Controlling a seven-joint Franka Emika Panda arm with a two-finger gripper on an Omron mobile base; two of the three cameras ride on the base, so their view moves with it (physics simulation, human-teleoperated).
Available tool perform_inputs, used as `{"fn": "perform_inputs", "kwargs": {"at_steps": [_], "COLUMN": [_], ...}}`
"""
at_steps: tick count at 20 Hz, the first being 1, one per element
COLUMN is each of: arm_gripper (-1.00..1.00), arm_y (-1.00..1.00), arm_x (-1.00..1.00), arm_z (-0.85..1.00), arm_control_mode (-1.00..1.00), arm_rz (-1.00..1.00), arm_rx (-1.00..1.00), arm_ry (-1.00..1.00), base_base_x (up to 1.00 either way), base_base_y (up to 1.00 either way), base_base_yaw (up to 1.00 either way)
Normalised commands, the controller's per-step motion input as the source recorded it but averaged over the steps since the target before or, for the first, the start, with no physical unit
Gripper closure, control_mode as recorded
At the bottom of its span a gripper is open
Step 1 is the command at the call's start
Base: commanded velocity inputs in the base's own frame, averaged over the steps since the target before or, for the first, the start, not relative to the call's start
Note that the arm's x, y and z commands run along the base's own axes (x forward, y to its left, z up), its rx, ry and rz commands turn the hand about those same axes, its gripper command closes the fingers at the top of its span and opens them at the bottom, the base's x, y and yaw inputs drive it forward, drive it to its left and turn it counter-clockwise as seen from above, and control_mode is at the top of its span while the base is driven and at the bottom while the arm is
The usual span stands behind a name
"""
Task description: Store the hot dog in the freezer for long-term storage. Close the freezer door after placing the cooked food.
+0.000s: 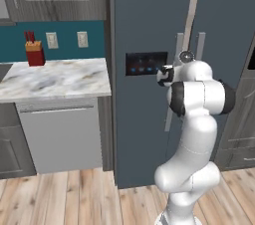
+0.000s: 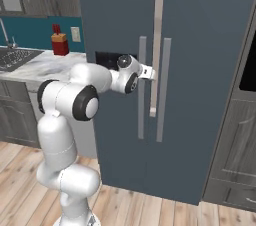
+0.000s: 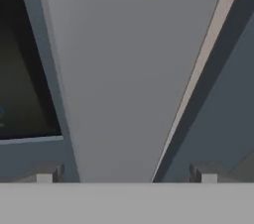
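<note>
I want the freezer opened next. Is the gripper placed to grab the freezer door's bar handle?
Probably yes: the gripper sits right at the bar handle of the closed freezer door, its fingertips straddling it, nothing between.

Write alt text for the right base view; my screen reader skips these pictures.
A white robot arm reaches its gripper to the long grey bar handle of the closed slate-blue freezer door, beside its black dispenser panel. Left of the fridge, a marble counter holds a red container.
</note>
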Motion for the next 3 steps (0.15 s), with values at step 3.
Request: {"fn": "perform_inputs", "kwargs": {"at_steps": [3], "arm_gripper": [-1.00], "arm_y": [0.00], "arm_x": [0.56], "arm_z": [0.00], "arm_control_mode": [-1.00], "arm_rz": [0.02], "arm_rx": [0.00], "arm_ry": [-0.01], "base_base_x": [0.00], "base_base_y": [0.00], "base_base_yaw": [0.00]}}
